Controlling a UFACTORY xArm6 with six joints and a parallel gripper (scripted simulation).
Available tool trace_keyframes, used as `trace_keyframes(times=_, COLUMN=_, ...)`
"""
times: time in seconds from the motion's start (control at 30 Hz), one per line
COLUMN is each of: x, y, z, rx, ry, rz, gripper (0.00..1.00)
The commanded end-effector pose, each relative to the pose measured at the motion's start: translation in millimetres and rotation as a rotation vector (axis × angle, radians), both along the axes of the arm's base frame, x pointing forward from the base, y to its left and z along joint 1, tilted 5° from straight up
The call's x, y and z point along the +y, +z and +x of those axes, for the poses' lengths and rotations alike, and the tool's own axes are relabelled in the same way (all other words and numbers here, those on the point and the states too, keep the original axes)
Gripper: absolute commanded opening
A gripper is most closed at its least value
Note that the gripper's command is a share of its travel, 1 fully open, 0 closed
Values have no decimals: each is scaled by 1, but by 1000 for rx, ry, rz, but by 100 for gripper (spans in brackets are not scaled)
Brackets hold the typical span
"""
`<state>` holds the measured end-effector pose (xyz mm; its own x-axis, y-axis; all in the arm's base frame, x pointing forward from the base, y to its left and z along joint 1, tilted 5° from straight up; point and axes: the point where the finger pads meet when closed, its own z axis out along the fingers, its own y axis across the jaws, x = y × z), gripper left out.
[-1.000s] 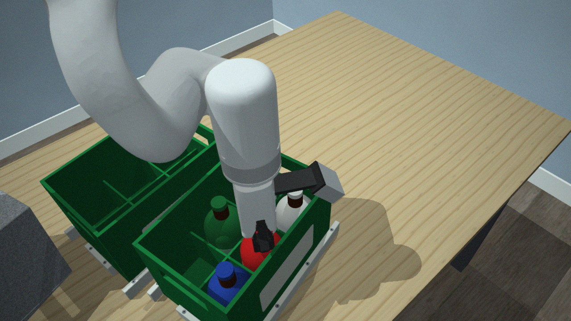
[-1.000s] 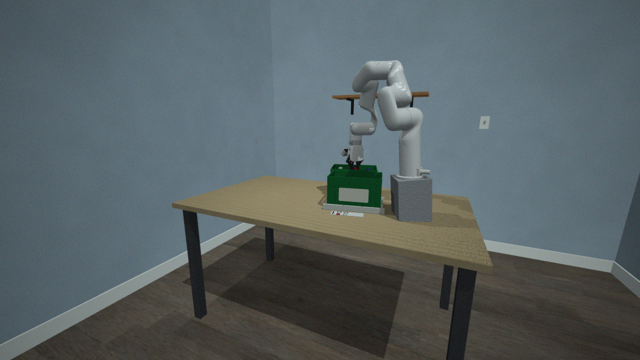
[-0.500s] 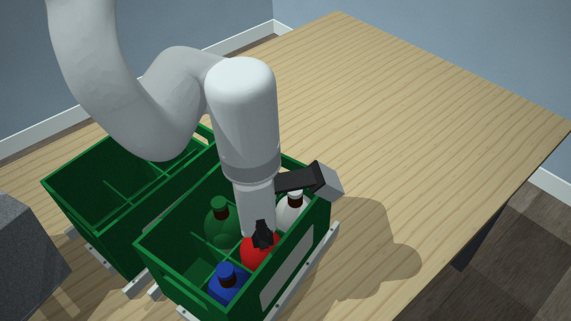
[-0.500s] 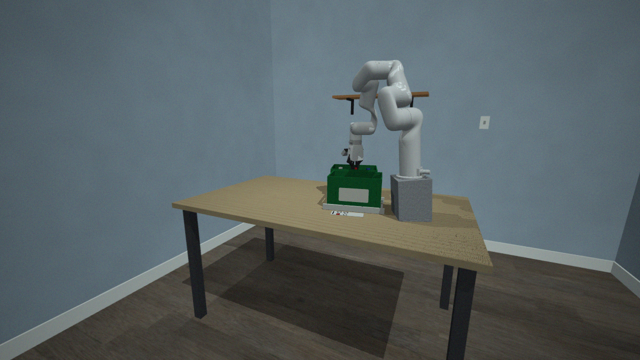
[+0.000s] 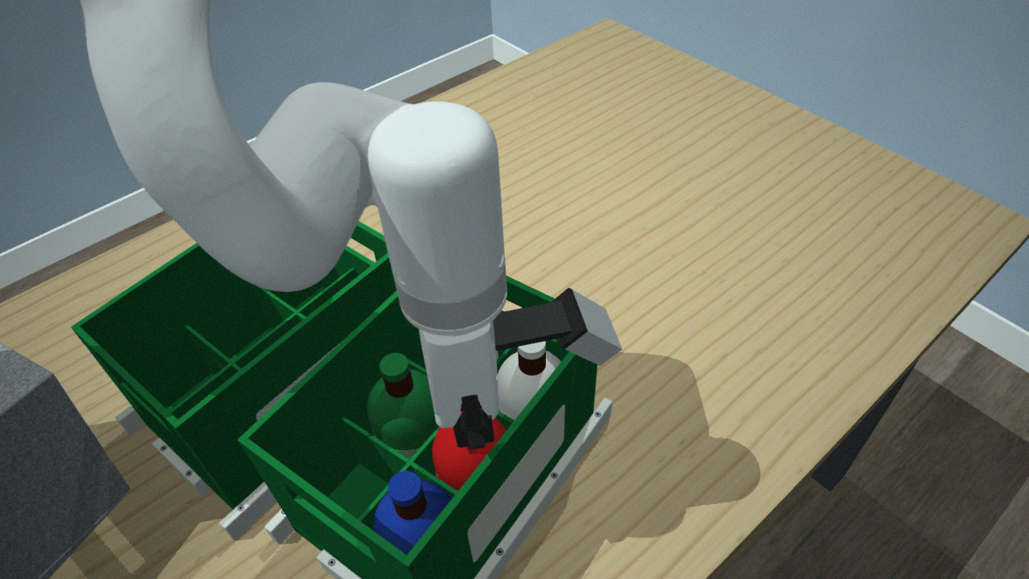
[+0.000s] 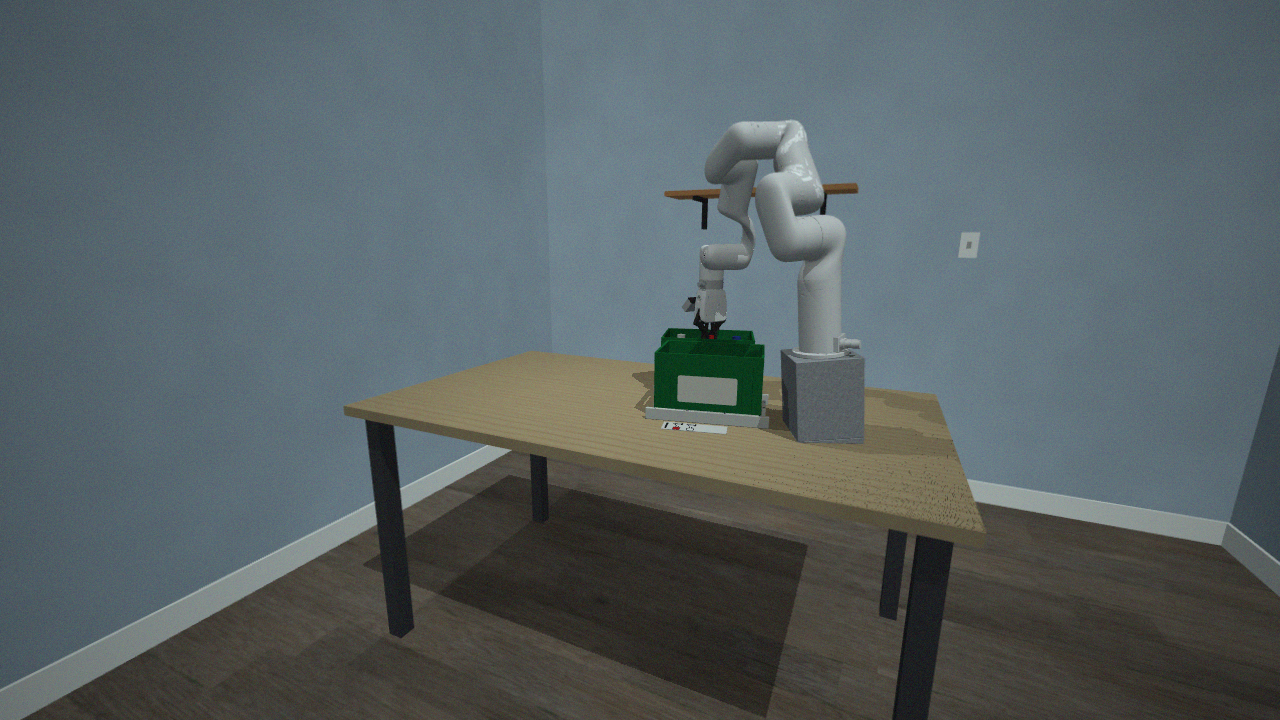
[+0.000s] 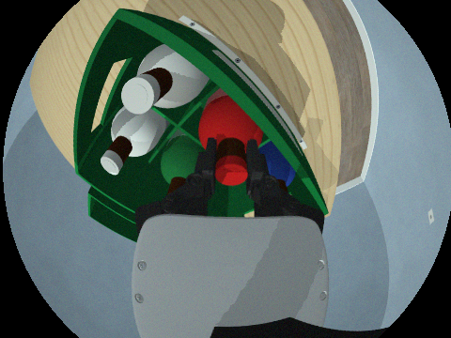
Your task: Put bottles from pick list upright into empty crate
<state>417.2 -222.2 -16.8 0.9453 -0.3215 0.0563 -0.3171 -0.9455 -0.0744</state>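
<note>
My gripper point(image 5: 473, 435) point(image 6: 708, 330) point(image 7: 231, 150) is shut on the dark neck of the red bottle point(image 5: 454, 461) point(image 7: 230, 119), just below its cap. The red bottle is upright in its compartment of the bottle crate point(image 5: 288, 482) point(image 7: 197, 61). That crate also holds a green bottle point(image 5: 391, 415) point(image 7: 178, 160), a blue bottle point(image 5: 406, 519) point(image 7: 277, 161) and two white bottles, a near one point(image 5: 514, 385) point(image 7: 183, 84) and another point(image 7: 146, 131). The empty crate point(image 5: 223, 439) point(image 6: 666, 376) stands beside it; the arm hides part of its inside. The pick list point(image 6: 711, 429) shows a red mark; its writing is too small to read.
The two crates stand close together, with pale rails point(image 5: 554, 476) point(image 6: 707, 416) along their bases. The grey robot pedestal point(image 5: 50, 446) point(image 6: 821, 398) is beside them on the wooden table point(image 5: 719, 179) point(image 6: 537, 394). Thin dividers and crate walls surround the bottles closely.
</note>
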Motion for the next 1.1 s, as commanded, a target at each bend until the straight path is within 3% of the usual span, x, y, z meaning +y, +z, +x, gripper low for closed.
trace_keyframes(times=0.0, x=-1, y=2, z=2, rx=-4, ry=0, rz=-2, gripper=0)
trace_keyframes(times=0.4, x=-1, y=2, z=2, rx=-4, ry=0, rz=-2, gripper=0)
trace_keyframes(times=1.07, x=-3, y=32, z=-1, rx=-4, ry=0, rz=-3, gripper=0)
